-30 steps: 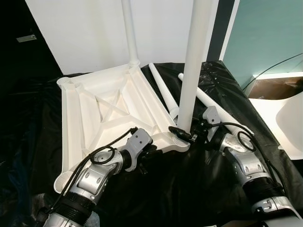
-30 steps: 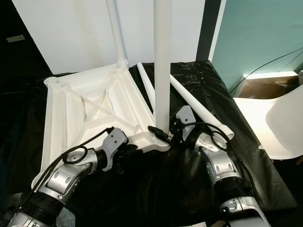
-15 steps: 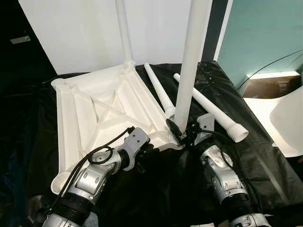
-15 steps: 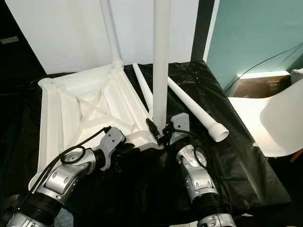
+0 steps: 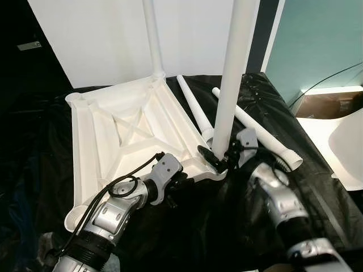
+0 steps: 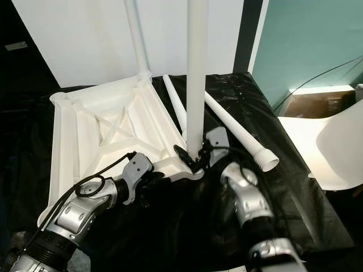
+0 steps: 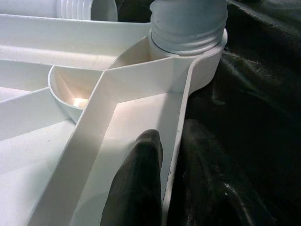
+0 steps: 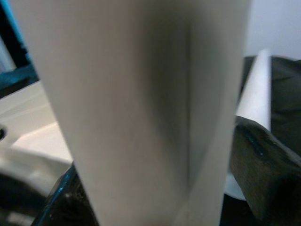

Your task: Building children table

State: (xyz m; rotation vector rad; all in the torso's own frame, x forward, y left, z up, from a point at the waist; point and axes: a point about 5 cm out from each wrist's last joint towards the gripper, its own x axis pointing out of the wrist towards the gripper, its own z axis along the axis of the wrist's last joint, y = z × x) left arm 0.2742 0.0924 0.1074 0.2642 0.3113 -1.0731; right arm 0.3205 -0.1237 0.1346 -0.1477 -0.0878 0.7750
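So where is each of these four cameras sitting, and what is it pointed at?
Left eye: on the head, looking down at the upturned table top; both arms show.
Right eye: beside it, same scene.
Left wrist: along the left hand, clamped on the top's rim.
Right wrist: along the right hand, around the upright leg.
Shared: that leg's socket.

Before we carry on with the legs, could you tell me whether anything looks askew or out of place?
Nothing looks damaged. The tabletop lies upside down; two legs stand in corner sockets, the near leg gripped by the right hand. Two loose legs lie beside it, not yet fitted.
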